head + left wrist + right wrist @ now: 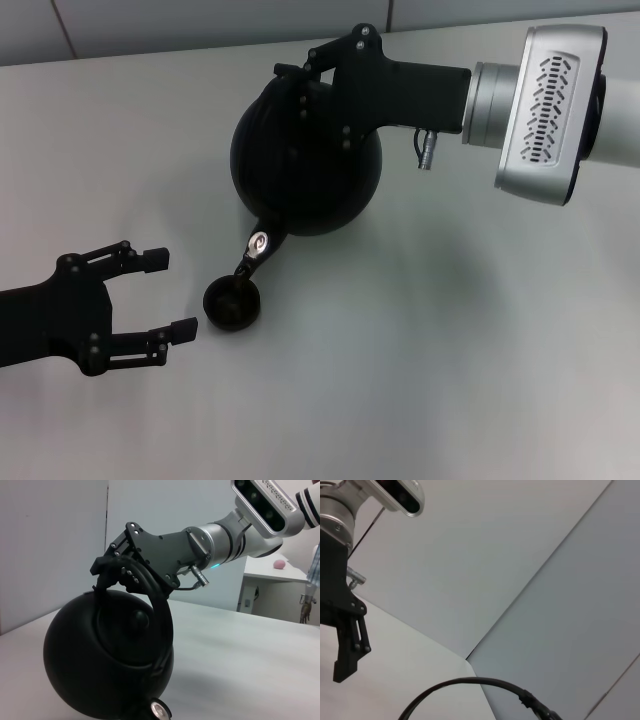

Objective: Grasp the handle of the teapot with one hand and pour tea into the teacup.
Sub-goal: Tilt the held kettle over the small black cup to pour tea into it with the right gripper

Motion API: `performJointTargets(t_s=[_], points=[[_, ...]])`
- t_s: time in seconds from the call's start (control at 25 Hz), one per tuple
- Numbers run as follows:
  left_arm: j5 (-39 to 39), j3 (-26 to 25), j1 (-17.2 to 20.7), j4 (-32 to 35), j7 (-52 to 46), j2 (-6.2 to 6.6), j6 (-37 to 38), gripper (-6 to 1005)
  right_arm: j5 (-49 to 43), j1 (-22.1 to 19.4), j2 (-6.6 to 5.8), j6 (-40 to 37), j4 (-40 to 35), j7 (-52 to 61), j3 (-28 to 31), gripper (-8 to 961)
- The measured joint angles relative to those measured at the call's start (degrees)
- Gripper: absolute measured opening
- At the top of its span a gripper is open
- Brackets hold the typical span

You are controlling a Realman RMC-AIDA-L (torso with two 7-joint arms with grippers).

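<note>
Here I had the right tool point(300, 85) clenched on the handle point(159, 605) of the teapot point(305, 160), holding it from the far right side of the counter point(450, 350). The teapot was tipped toward the near side, its spout point(257, 245) pointing down and hanging just above the far rim of the teacup point(232, 304). The teacup sat upright on the counter, near the middle and slightly left. In the left wrist view I saw the pot's round black body leaning over, lid knob point(139, 620) facing that camera. My left tool point(170, 295) rested at the near left, released, fingers spread, just beside the teacup without touching it.
</note>
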Motion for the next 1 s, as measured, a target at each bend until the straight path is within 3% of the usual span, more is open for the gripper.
performJointTargets(t_s=[0.36,1.0], points=[[0.0,0.0,0.0,0.0,0.0,-0.02,-0.05,871,2.64,-0.78,-0.11,-0.09,0.03,5.45,0.09,90],[0.0,0.0,-0.44,0.0,0.0,0.02,0.1,871,10.79,-7.56,-0.45,-0.46,-0.14,19.79,0.61,90]])
